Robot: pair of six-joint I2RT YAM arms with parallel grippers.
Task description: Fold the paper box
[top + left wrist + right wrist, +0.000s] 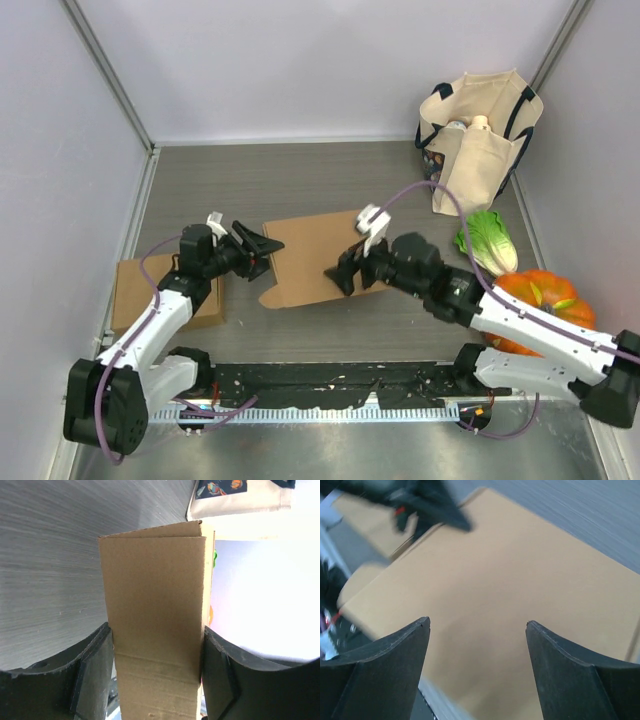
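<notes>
Clamped in the left pincer is a folded panel of the paper box, with cardboard touched by both jaws. That box is held up over the middle of the grey bench. Its near right edge is overhung by the right pincer, jaws wide apart. No cardboard is touched there, though that wrist view is blurred.

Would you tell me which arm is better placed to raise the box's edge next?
Left, probably: the left gripper is closed on an edge of the paper box, while the right gripper hangs open above its panel.
</notes>
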